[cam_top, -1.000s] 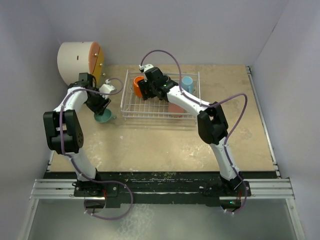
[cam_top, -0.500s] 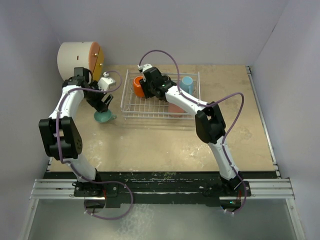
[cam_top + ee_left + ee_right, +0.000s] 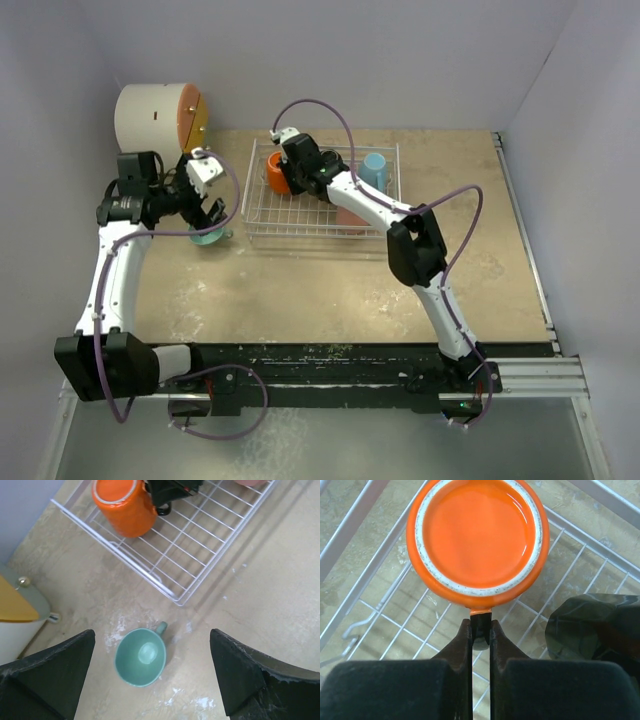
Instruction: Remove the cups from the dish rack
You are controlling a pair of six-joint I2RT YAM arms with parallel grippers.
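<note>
So the right tool (image 3: 481, 630) is pinching the handle of the orange mug (image 3: 477, 540), which is sitting bottom-up at the left end of the dish rack (image 3: 167, 592) by the table's (image 3: 330, 290) far edge, with the black mug (image 3: 592, 625) crowding it and the light blue mug (image 3: 374, 168) and pink tumbler (image 3: 352, 216) sitting further right. Since a second ago the left arm (image 3: 115, 270) is lifting up, and the left tool (image 3: 212, 212) is now hanging spread and empty over the teal-green mug (image 3: 141, 656) standing on the table beside the rack, near the white drum (image 3: 155, 120) in the far-left corner. The table is looking tan and scuffed, with plain pale walls (image 3: 350, 60) boxing it in.
</note>
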